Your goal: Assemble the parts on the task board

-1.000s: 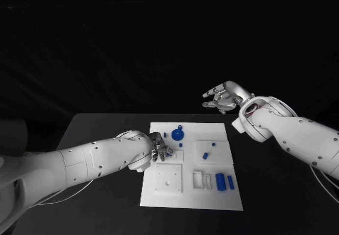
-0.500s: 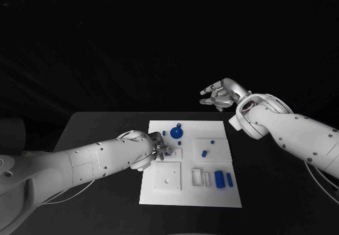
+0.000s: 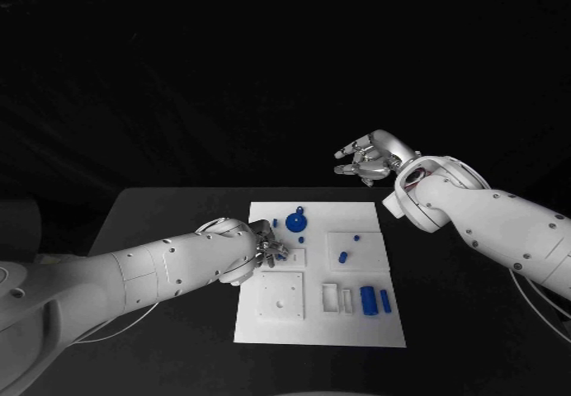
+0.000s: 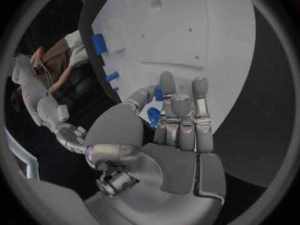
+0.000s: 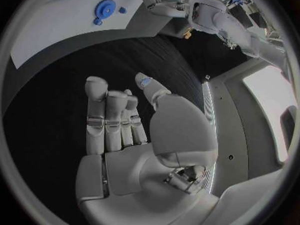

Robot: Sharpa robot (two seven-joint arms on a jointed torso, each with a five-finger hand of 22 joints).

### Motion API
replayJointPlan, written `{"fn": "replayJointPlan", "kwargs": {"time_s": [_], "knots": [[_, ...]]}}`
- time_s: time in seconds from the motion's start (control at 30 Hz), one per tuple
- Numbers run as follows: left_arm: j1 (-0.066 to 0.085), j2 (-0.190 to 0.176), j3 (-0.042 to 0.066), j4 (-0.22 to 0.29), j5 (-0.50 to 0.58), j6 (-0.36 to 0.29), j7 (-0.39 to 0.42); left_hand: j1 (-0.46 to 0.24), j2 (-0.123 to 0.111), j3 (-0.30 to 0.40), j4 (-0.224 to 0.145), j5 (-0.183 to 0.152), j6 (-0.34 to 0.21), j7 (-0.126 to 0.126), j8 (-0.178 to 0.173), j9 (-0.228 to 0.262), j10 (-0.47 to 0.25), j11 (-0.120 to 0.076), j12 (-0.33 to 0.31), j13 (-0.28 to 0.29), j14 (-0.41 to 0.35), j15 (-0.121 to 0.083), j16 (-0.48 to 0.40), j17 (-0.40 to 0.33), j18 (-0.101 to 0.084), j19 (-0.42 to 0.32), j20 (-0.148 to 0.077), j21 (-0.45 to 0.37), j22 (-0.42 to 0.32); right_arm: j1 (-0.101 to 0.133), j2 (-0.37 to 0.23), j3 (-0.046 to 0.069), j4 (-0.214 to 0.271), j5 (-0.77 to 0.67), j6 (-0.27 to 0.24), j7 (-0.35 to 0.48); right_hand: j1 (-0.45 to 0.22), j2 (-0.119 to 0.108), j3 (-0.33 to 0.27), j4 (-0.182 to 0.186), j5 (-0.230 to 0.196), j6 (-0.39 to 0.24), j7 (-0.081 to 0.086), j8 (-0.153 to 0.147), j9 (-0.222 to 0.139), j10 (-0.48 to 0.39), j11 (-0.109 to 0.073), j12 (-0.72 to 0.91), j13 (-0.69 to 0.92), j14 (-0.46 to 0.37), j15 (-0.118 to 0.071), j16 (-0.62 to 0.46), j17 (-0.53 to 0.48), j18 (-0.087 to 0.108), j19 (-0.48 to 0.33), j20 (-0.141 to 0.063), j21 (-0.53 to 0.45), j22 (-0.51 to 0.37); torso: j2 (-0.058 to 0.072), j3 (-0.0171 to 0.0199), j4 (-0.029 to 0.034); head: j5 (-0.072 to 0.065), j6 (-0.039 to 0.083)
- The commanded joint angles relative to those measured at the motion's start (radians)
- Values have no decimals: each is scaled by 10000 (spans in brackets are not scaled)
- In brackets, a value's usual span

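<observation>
Head view first: the left robot hand [image 3: 264,248] sits low over the left part of the task board [image 3: 357,330], and across the last second it has barely shifted, settling a touch closer to the board's left edge. From the left wrist view its fingers [image 4: 181,116] are drawn together with a small blue part [image 4: 154,116] pinched against the thumb, so I'd say the pick is done and the part is being held at its seat. The right robot hand [image 3: 371,158] hangs high beyond the far edge of the counter [image 3: 167,214], fingers apart and holding nothing; it has drifted slightly inward and stayed idle.

On the board, the blue round disc [image 3: 298,221] lies near the far edge, a short blue peg [image 3: 342,257] sits in the middle, and two blue bars [image 3: 376,300] lie side by side near the right corner, all where they were.

My reading: the work is early, most parts unplaced, and the left hand's next job is lining up its piece.
</observation>
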Motion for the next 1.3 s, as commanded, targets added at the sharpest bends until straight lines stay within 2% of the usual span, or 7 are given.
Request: {"fn": "replayJointPlan", "kwargs": {"time_s": [0.03, 0.53, 1.3], "knots": [[-43, 41, -22, -60, -111, 229, -27, 170, 92, 538, -472, -53, 820, -757, 30, -33, 474, -31, -34, 19, -94, -40, 0, -15, -85, 70, -1, -72, 28, 1, 14, 6, 3, -20, 100, -32, -87, 22, 62, 16, 9, 55, 10, -27, -5, -78, -8, 17, -4, -22, 3, -12, 12, 130, 476, 41, -42, 556, -2, -5, 7, -9, -7], [-65, 158, -23, -167, -93, 636, -133, 241, 62, 455, -441, -156, 879, -780, 40, -53, 476, -49, 74, 85, -24, -55, 120, 110, -111, 165, -17, -221, 143, 1, 29, 6, -19, -38, 159, -89, -102, 18, 95, 11, 20, 75, 4, -26, -1, -82, -12, 28, -12, -21, 2, -14, 15, 130, 475, 40, -59, 555, -2, -4, 22, -36, -29], [-72, 196, -24, -182, -140, 883, -320, 302, 38, 459, -455, -140, 941, -792, 39, -6, 476, -56, 206, 139, 9, -67, 251, 245, -142, 211, -37, -279, 181, 0, 72, 6, -55, -47, 233, -117, -91, 13, 99, -3, 9, 74, 5, -29, -1, -93, -11, 23, -24, -28, 3, -26, 9, 130, 471, 41, -77, 551, 2, -7, 40, -51, -42]]}}
